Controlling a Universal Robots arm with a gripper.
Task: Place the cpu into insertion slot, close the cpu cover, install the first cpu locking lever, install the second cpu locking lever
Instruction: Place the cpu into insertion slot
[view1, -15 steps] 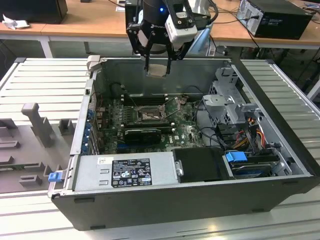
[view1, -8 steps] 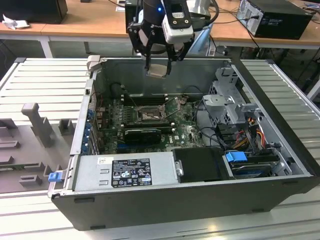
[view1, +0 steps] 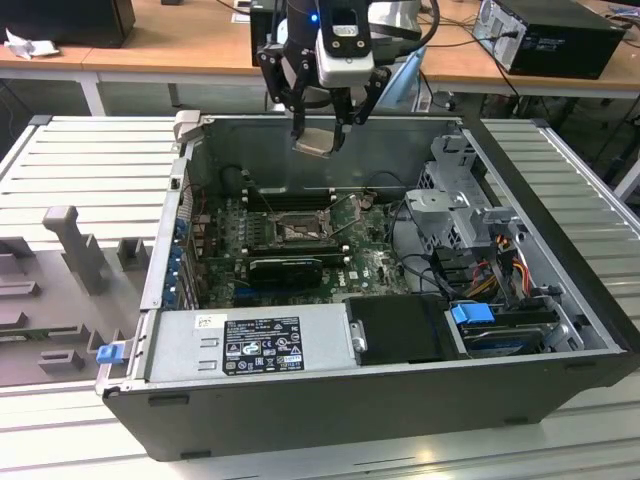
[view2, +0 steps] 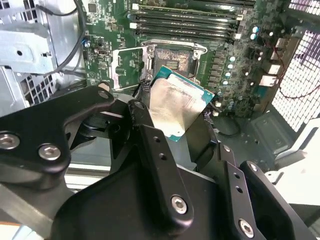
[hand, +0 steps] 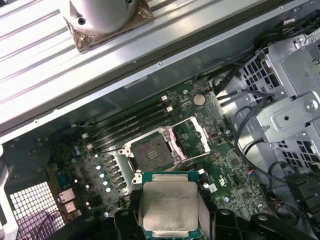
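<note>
My claw pinches the chip by its edges, metal face up, high over the far side of the open case — well clear of the socket, whose cover stands swung open so the bare contacts can take it
</note>
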